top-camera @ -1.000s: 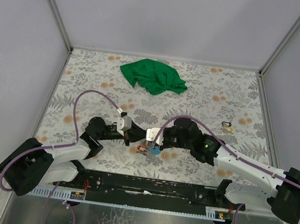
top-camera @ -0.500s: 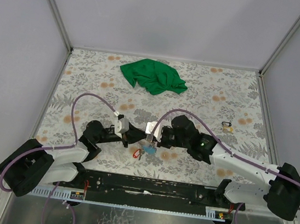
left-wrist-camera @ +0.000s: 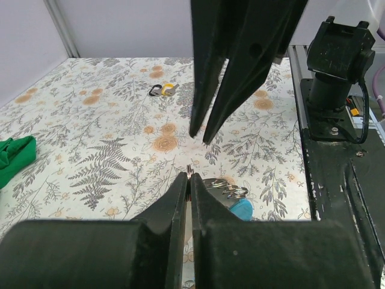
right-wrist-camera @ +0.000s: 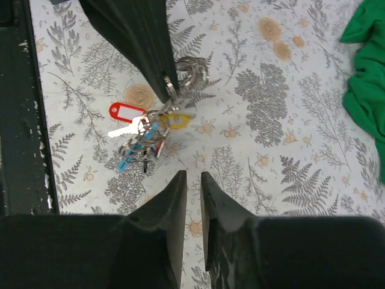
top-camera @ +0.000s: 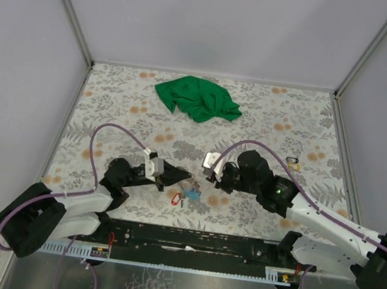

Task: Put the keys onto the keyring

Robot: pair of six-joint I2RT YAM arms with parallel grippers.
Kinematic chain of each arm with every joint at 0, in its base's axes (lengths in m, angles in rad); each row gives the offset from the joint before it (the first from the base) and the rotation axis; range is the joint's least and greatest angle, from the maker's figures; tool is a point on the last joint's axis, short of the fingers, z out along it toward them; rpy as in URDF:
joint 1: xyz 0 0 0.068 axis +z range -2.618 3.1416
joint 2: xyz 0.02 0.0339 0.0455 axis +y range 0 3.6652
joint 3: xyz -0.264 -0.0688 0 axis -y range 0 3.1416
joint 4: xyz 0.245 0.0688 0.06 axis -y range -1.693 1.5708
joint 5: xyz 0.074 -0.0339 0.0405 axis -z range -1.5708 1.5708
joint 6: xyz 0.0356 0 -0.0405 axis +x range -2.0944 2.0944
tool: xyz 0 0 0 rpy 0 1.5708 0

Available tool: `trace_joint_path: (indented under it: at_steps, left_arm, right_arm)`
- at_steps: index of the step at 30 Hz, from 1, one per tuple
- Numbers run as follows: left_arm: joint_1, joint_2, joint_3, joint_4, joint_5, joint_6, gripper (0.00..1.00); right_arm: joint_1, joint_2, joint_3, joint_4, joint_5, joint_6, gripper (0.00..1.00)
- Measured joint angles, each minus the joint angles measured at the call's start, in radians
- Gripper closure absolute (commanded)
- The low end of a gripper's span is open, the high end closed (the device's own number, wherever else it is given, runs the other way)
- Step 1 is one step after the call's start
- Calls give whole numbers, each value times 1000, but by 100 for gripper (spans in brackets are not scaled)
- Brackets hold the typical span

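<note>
Though the L jaws are pressed fully shut, a sliver of grey wire shows pinched at their tips. It belongs to the keyring, whose coiled, chain-like loop sits right against those tips. The R jaws stand slightly apart w/ nothing btwn them; only the table pattern shows through the gap. They hang above the table, pointing toward the L jaws, tips close but not touching.

The keys are in a bunch just beside the L jaw tips, on the side nearer the arm bases, and roughly btwn the two sets of jaws.
- The red tag is at the edge of the bunch farthest from the R jaws, w/ a silver key touching it.
- A yellow tag lies nearest the loop, just under the L tips.
- A blue tag hangs from the coil.

Can't tell whether any other key is threaded onto the loop; the metal bits overlap too much.

Further out, beyond the R jaws and well apart from them, sits a small dark-and-yellow item. A crumpled green cloth lies far ahead of both jaws, near the table's far edge.
</note>
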Motion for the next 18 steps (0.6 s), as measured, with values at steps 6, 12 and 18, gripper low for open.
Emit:
trace_joint_path:
  at_steps: [6, 12, 18]
  left_arm:
    - [0, 0, 0, 0, 41, 35, 100]
    - [6, 0, 0, 0, 90, 58, 100]
    - [8, 2, 0, 0, 145, 79, 100]
  right_arm:
    - [-36, -13, -10, 8, -41, 31, 72]
    - [-54, -34, -57, 101, -137, 45, 71]
    - [-62, -24, -85, 172, -217, 0, 70]
